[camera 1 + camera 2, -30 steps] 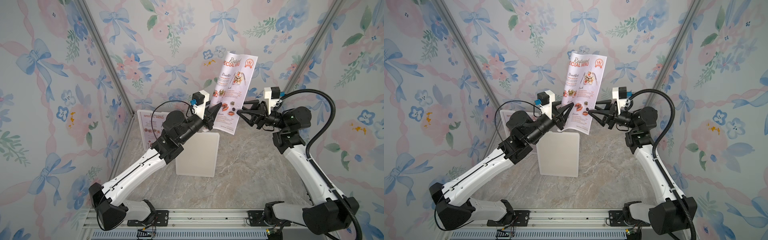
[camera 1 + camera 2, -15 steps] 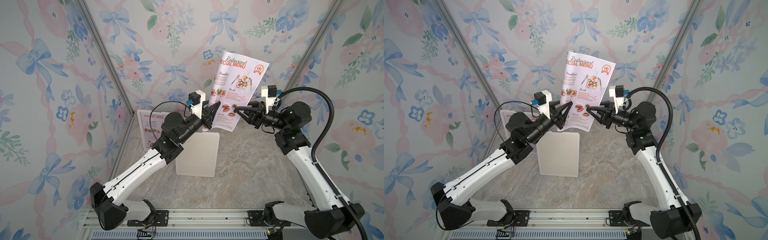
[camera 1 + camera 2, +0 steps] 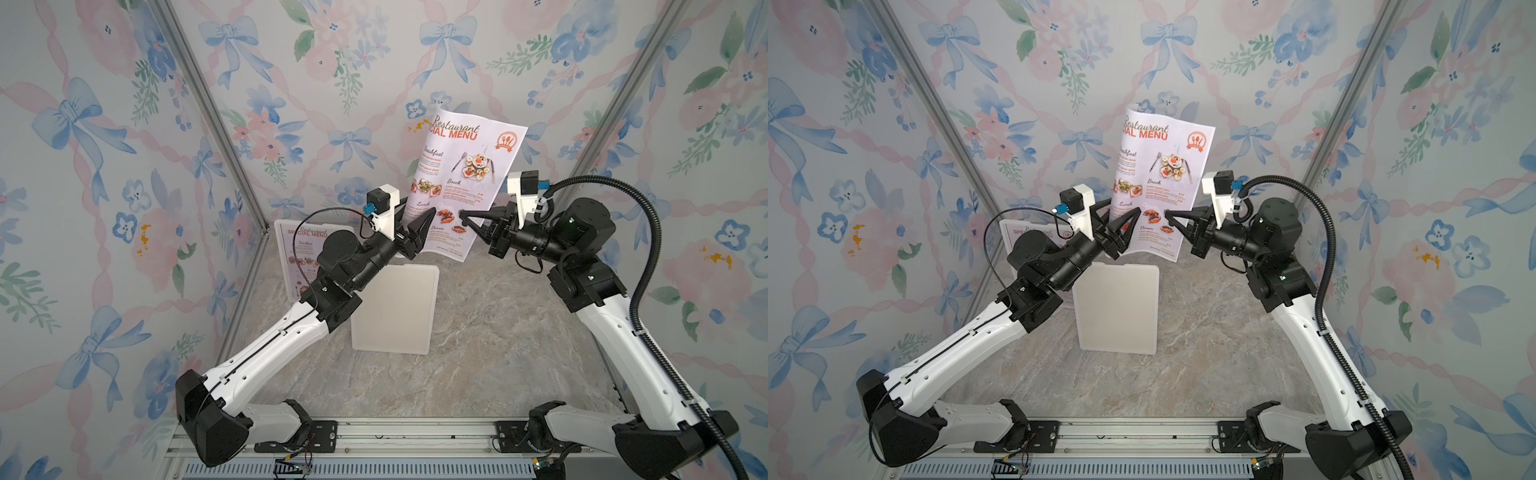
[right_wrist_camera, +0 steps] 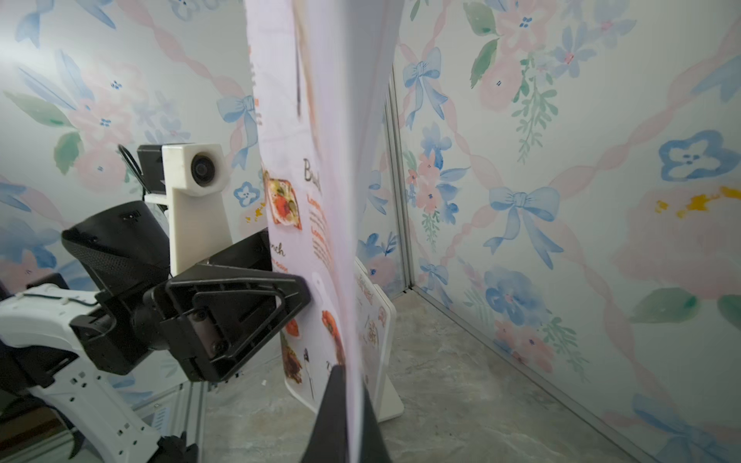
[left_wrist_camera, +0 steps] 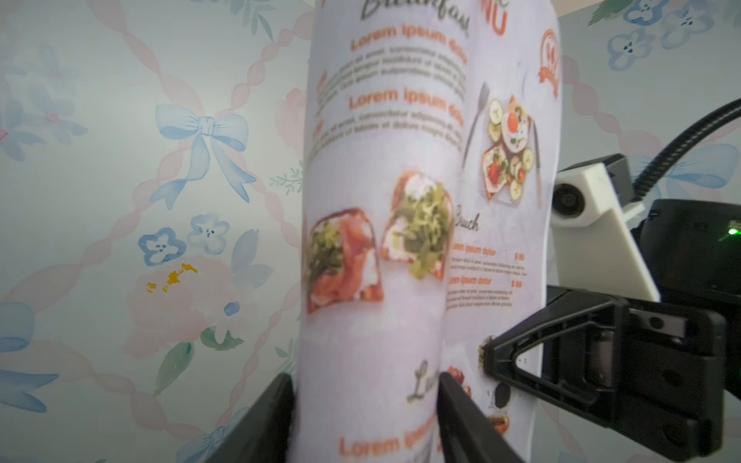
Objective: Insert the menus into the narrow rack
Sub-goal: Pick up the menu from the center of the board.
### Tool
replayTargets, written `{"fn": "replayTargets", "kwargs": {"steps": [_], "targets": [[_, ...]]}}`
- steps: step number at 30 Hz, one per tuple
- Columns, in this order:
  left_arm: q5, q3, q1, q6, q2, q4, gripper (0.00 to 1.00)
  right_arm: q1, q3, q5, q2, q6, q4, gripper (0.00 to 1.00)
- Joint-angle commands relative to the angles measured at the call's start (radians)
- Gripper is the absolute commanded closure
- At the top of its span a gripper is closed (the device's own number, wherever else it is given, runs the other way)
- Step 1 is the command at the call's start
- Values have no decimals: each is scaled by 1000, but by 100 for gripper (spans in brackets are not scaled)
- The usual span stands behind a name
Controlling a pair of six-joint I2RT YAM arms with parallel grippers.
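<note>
**One claw holds, one must clear**

The menu (image 3: 465,174) stands upright in the air above a white board (image 3: 395,311) on the counter (image 3: 498,332), with its left side curled. The right claw (image 3: 464,217) is pinched shut on its lower right part. The left claw (image 3: 1125,212) gapes astride the curled edge, gripping nothing. Draw the left claw straight back without brushing the paper, then lower the floppy sheet slowly, bottom edge first. The other menu (image 3: 305,249) stands in a white holder (image 3: 282,266), probably the rack, by the back-left corner.

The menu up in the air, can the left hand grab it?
Probably yes. The left hand is open, with the curled edge of the menu between its fingers, and nothing blocks it. The right hand pinches the menu from its other side.
</note>
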Motion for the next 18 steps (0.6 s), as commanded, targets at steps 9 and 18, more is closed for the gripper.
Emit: {"fn": "replayTargets", "kwargs": {"steps": [9, 18], "targets": [[66, -100, 116, 76, -102, 76, 2, 205, 189, 246, -55, -706, -413, 100], [232, -63, 180, 50, -65, 76, 2, 208, 256, 301, -24, -788, -493, 100]]}}
